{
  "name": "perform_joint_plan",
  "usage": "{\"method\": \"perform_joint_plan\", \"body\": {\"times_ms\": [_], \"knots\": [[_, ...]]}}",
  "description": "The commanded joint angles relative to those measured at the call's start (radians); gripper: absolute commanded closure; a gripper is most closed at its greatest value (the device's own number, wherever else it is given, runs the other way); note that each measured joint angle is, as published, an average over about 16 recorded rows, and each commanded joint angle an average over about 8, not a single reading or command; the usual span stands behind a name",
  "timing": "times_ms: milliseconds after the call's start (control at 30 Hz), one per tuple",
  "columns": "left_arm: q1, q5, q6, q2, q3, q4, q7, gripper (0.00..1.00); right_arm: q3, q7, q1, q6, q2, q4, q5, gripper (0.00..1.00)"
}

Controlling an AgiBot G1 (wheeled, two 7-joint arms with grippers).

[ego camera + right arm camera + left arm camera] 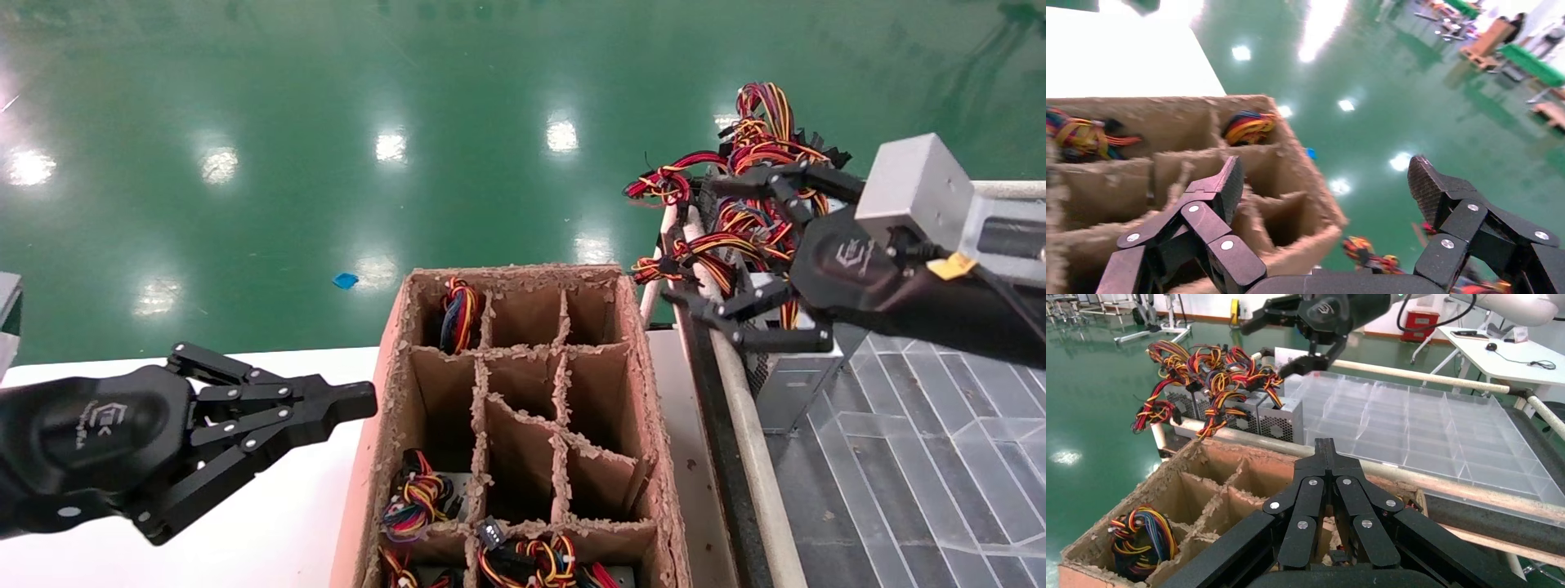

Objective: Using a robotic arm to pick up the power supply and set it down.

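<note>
Closed and empty, the left gripper (347,402) sits lower left in the head view; upper right, the right gripper (695,245) gapes, empty, over the power supply (788,384). Right wrist view: fingers (1223,190) spread above the cardboard box (1303,184).

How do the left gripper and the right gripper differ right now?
The left gripper is shut, fingers pressed together; the right gripper is spread wide open. The left gripper sits low over the white table beside the cardboard box; the right gripper hangs over the power supplies and their wires, holding nothing. Both are black linkage-finger grippers with a white logo.
</note>
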Motion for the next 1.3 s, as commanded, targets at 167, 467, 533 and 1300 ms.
{"method": "perform_joint_plan", "body": {"times_ms": [167, 467, 533, 1300], "knots": [[0.0, 0.0, 0.0, 0.0, 0.0, 0.0, 0.0, 0.17, 0.038, 0.017, -0.039, -0.067, -0.017, -0.008, 0.036, 0.0], [0.0, 0.0, 0.0, 0.0, 0.0, 0.0, 0.0, 0.0, 0.089, 0.039, -0.092, -0.159, -0.039, -0.019, 0.086, 0.0], [0.0, 0.0, 0.0, 0.0, 0.0, 0.0, 0.0, 0.0, 0.1, 0.044, -0.104, -0.179, -0.044, -0.021, 0.097, 0.0], [0.0, 0.0, 0.0, 0.0, 0.0, 0.0, 0.0, 0.0, 0.233, 0.102, -0.241, -0.416, -0.103, -0.049, 0.226, 0.0]]}}
